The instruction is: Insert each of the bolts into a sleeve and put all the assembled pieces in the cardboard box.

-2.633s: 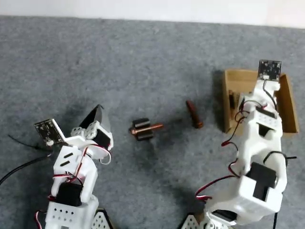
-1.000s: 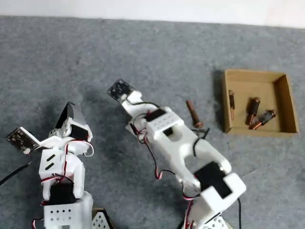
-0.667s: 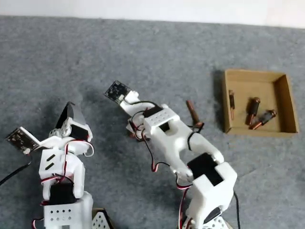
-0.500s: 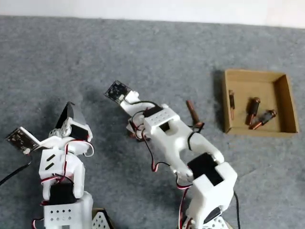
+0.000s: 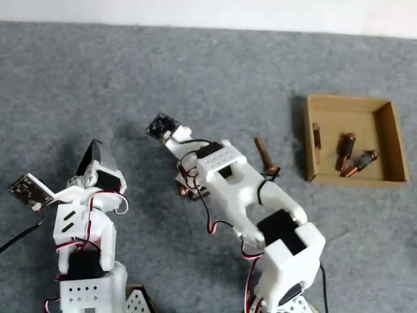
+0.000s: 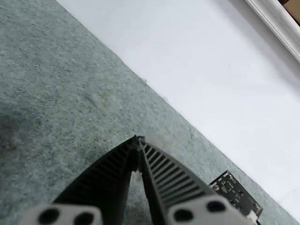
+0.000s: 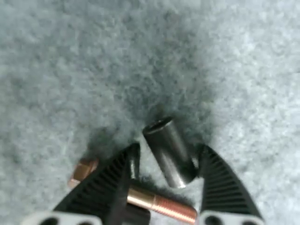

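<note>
Right fingers [image 7: 110, 180] flank the sleeve [image 7: 169, 152], bolt [image 7: 161, 206] just beside.

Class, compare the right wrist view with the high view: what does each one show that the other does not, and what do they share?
Right wrist view: a dark sleeve lying between the fingers of the open right gripper, with a copper bolt close beside it. High view: the cardboard box holding three assembled pieces, a loose bolt near the box, and the left gripper. Shared: the grey mat.
</note>
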`<action>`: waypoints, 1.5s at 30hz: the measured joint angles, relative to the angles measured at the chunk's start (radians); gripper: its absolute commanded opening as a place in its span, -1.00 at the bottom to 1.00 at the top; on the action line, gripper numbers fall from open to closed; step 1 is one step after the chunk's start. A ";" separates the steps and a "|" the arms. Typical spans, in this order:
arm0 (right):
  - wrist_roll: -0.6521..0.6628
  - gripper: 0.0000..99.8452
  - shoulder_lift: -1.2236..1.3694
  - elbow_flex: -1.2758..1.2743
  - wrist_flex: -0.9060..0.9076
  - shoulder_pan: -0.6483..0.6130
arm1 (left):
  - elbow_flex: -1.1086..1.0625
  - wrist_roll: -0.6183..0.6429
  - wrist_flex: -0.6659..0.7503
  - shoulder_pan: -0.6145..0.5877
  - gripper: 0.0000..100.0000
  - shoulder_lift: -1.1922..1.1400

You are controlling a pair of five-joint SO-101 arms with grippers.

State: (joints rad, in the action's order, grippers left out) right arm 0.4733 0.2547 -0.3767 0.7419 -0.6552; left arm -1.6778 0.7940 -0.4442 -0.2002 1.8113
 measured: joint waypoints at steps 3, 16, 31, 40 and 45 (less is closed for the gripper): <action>0.002 -0.98 0.000 -0.003 -0.046 0.008 | 0.000 0.000 0.000 0.000 -0.98 0.000; -0.044 -0.99 -0.350 -0.284 -0.170 0.072 | 0.000 0.000 0.000 0.000 -0.98 0.000; -0.048 -0.99 -1.068 -0.945 -0.310 0.198 | 0.000 0.000 0.000 0.000 -0.98 0.000; -0.048 -0.99 -1.312 -1.168 -0.282 0.302 | 0.040 -0.129 -0.126 0.123 -0.98 -0.002; -0.048 -0.99 -1.407 -1.195 -0.198 0.308 | 0.057 -0.207 -0.175 0.219 -0.98 -0.002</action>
State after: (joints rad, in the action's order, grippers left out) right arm 0.4258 -1.1523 -1.5719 0.5439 -0.3468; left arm -1.6210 0.5869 -0.6191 0.0192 1.8098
